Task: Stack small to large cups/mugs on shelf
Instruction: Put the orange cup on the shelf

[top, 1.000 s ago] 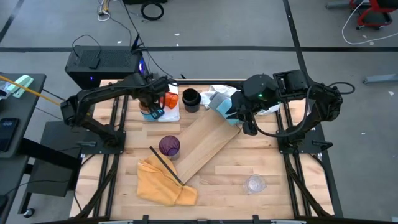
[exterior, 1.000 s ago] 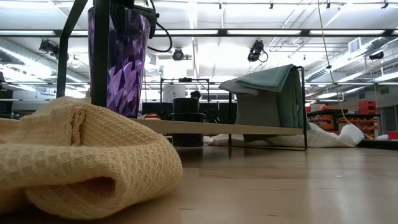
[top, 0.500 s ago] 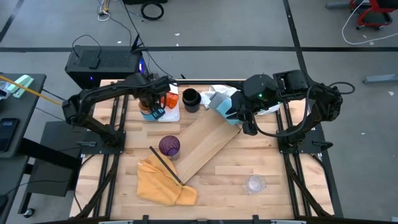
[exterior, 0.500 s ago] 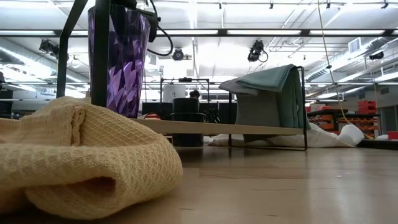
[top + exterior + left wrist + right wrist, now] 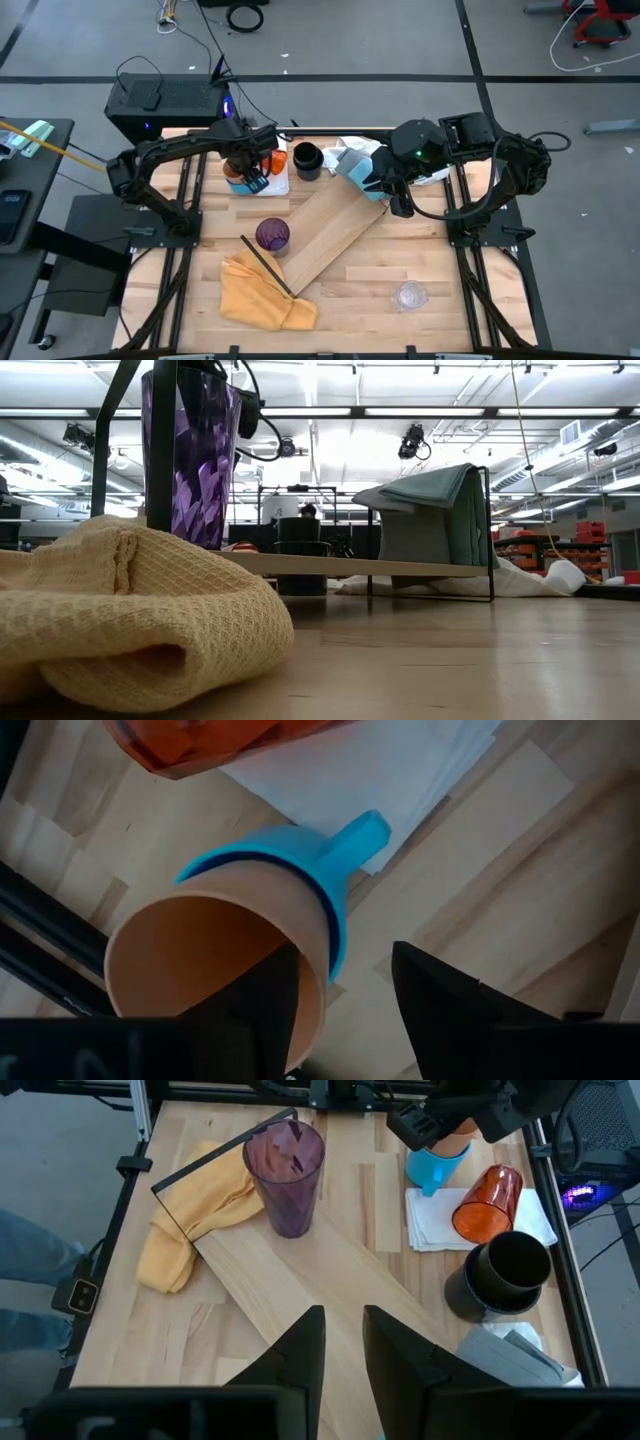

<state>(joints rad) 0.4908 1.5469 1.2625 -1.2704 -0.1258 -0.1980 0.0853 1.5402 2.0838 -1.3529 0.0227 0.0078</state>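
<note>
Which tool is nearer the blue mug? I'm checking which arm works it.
Left. The left tool is at the blue mug, one finger inside the rim. The right tool hangs across the table, over the shelf.

a yellow cloth (image 5: 262, 292) lies crumpled at the lower left of the table (image 5: 440, 290) in the high view, and fills the lower left of the low view. a clear cup sits at the lower right. white napkins (image 5: 274, 183) lie near the top left of the table. outside it, a black box (image 5: 165, 103) stands at the upper left.
</note>
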